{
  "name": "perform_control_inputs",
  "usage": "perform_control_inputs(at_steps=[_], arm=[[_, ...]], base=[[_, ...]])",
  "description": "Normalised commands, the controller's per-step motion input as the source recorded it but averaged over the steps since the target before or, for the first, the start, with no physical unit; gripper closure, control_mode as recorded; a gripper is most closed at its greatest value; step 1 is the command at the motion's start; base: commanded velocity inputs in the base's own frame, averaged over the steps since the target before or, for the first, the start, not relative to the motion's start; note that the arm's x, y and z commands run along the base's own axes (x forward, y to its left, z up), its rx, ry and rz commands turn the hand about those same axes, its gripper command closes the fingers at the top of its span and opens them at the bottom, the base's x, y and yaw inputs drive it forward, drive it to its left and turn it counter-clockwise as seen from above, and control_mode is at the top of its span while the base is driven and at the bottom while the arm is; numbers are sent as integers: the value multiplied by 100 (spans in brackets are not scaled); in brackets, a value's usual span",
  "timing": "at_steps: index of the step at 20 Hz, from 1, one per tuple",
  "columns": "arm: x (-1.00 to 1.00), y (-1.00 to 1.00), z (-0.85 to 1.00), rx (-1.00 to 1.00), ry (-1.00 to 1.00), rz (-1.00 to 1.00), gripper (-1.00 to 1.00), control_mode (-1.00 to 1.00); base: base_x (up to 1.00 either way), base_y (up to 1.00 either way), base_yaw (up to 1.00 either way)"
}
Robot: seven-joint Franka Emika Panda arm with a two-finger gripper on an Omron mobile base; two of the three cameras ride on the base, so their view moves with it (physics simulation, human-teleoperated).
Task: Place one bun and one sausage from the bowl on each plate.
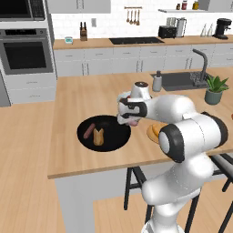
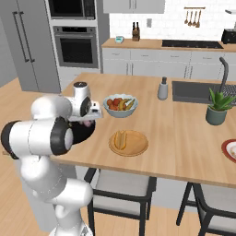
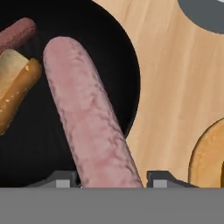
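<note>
Where jaws close, mottled pink sausage (image 3: 87,118) lies cylindrical.

Home kitchen — wall oven (image 1: 25,54), sink (image 1: 182,80), wooden island (image 1: 86,98)

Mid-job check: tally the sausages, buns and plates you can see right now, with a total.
Sausages: 2, pink sausage and dark sausage
Buns: 2, one in the black bowl, one on the tan plate
Plates: 2, tan plate and red-rimmed plate
Total: 6

Wooden island (image 1: 82,98), grey cabinets (image 1: 113,61), wall oven (image 1: 25,52)
</note>
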Motion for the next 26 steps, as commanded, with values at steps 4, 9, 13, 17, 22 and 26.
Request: perform_control_inputs(at_steps=[4, 9, 13, 17, 22, 26], arm=[[-43, -64, 18, 0, 0, -11, 100, -100], [-8, -81, 4, 0, 0, -14, 100, -100], [-3, -99, 0, 2, 1, -15, 100, -100], [0, -92, 1, 1, 2, -17, 100, -100], [0, -97, 0, 3, 0, -14, 100, -100], [0, -77, -8, 2, 0, -6, 100, -100]], base=[[0, 0, 0], [0, 0, 0], [0, 0, 0], [0, 0, 0], [0, 0, 0], [0, 0, 0]])
